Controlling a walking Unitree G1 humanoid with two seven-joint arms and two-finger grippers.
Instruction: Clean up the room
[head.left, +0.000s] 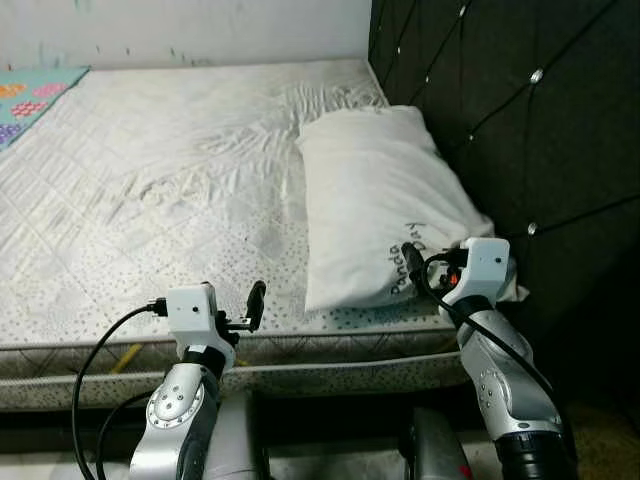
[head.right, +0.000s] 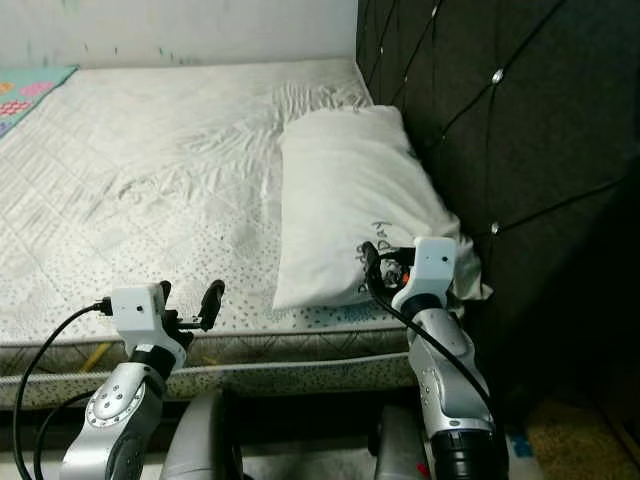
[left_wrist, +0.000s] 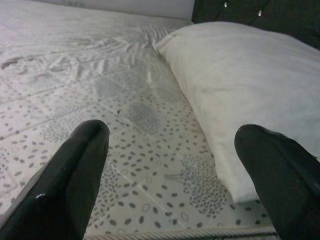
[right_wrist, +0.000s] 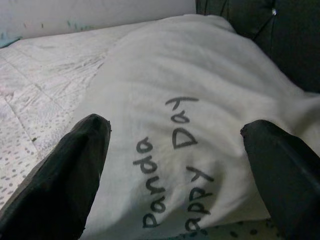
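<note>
With both the left gripper (left_wrist: 170, 165) and right gripper (right_wrist: 175, 165) spread wide and empty, the right should close squarely on the printed white pillow's (head.left: 385, 200) near edge.

Both arms raised forward, grippers empty.
Left gripper (head.left: 256, 303) held raised, fingers (left_wrist: 75, 175) spread wide apart. Right gripper (right_wrist: 175, 170) further forward, wrist bent up, fingers (right_wrist: 70, 170) also spread wide, nothing between them.

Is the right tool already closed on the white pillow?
No, the right tool is open, its two black fingers spread apart just short of the pillow, not gripping it.
</note>
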